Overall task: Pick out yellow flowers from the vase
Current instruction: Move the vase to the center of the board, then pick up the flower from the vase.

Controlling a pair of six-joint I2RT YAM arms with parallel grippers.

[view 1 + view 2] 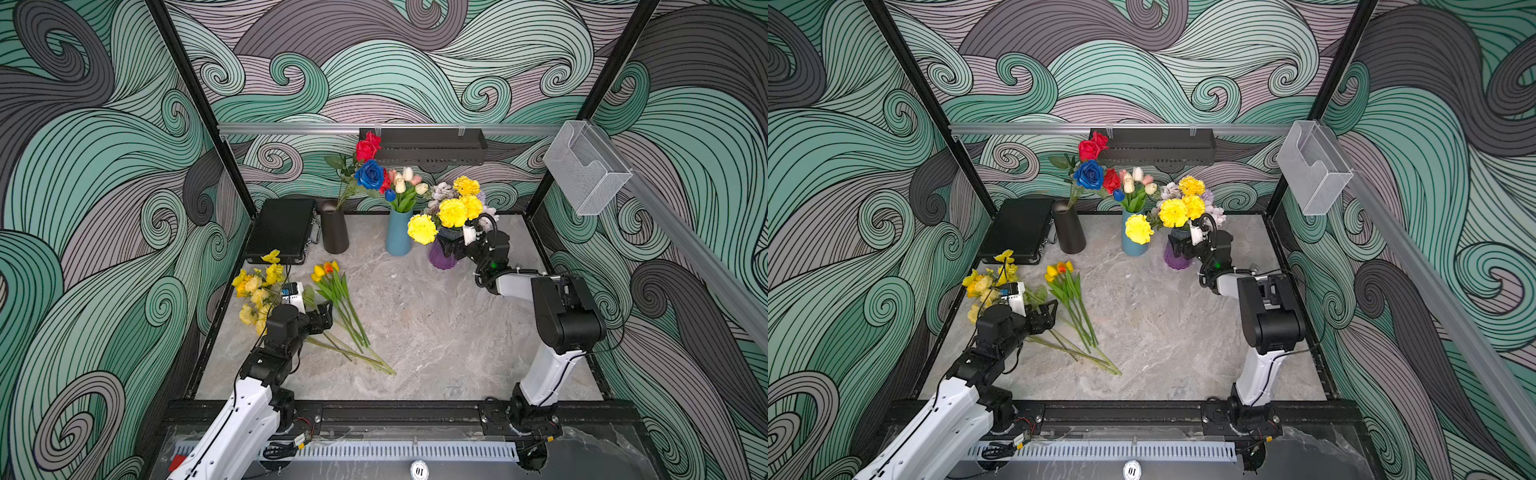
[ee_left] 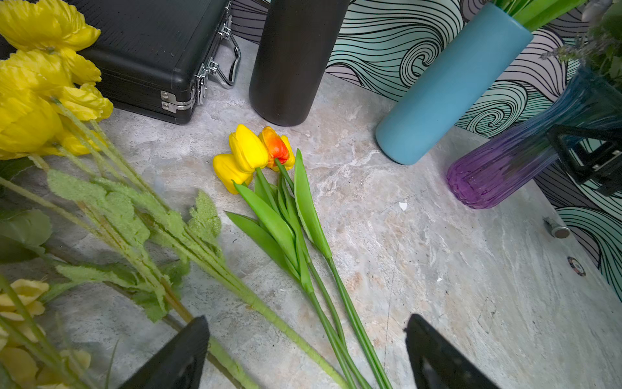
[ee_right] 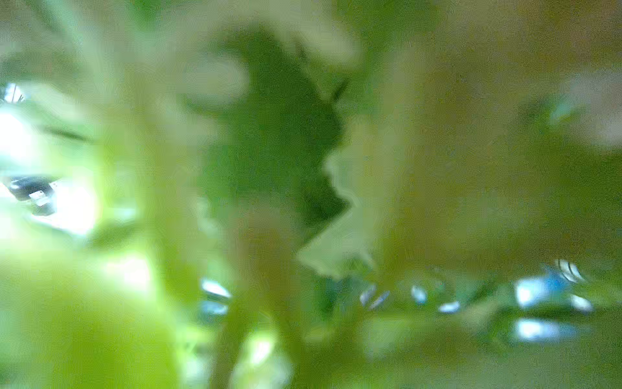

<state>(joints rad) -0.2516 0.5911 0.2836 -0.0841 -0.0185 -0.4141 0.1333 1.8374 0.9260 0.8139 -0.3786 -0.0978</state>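
Sticker (image 1: 419,471) probably reads "10"; left gripper (image 2: 305,323) spread apart; right gripper (image 1: 448,244): cannot tell.

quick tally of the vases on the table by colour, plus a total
black vase: 1
blue vase: 1
purple vase: 1
total: 3

Round white sticker (image 1: 419,471) on the rig's front edge, just below the slotted cable duct (image 1: 386,451): digits "10", upside down, legible in both top views. Small blue label (image 1: 286,292) on the left arm's wrist: unreadable.
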